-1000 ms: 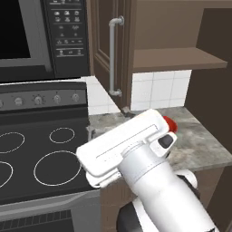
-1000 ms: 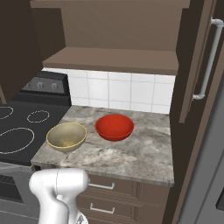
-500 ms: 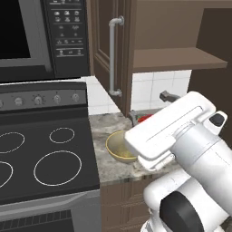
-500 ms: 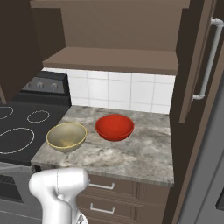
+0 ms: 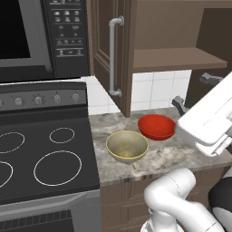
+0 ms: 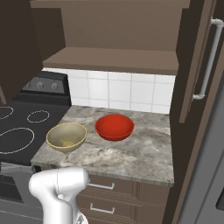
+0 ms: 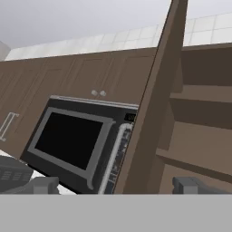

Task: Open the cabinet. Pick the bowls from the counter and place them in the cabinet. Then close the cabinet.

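Standing before the open cabinet (image 6: 113, 61), jaws spread and empty, we are needing to stay up by its door next.

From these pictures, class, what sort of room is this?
A home kitchen, rendered: a black stovetop under a microwave, and two bowls on a stone counter below an open wall cabinet.

Two bowls (image 6: 91, 132) sit side by side on the counter (image 6: 131, 158), right of the stovetop (image 5: 41, 158), below the open cabinet (image 6: 113, 57).
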Robot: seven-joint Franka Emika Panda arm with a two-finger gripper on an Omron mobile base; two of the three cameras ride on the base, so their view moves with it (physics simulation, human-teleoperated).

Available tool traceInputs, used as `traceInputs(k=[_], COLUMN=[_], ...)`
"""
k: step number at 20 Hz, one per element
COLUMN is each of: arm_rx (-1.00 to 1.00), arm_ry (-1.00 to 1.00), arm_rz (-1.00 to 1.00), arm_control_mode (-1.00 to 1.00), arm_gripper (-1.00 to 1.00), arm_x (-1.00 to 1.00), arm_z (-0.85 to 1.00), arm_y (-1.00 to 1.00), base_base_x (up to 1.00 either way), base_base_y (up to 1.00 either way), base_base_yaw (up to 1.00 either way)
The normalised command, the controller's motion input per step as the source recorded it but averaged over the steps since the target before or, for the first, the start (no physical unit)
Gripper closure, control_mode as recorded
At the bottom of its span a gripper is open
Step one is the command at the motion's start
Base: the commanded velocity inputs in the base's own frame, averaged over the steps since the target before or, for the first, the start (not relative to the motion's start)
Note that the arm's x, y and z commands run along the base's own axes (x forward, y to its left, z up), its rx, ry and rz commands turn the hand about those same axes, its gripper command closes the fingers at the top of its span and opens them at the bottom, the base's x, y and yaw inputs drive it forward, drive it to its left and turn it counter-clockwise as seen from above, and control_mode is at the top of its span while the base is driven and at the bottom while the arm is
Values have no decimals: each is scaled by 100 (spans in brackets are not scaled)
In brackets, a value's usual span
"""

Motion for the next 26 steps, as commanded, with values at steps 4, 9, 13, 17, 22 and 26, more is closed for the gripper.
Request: traceInputs(k=[4,9,13,17,22,26], arm_rx=[0,3,13,19,21,22], arm_ry=[-1,0,0,-4,-13,-13], arm_rz=[12,13,16,17,16,3], arm_control_mode=[-100,-100,-100,-100,-100,-100], arm_gripper=[-100,-100,-100,-100,-100,-100], arm_x=[49,61,74,79,78,65], arm_z=[-31,-39,-73,-84,-82,-47], arm_y=[-96,-81,-52,-39,-4,37], base_base_x=[0,0,0,0,0,0], base_base_y=[0,0,0,0,0,0], base_base_yaw=[0,0,0,0,0,0])
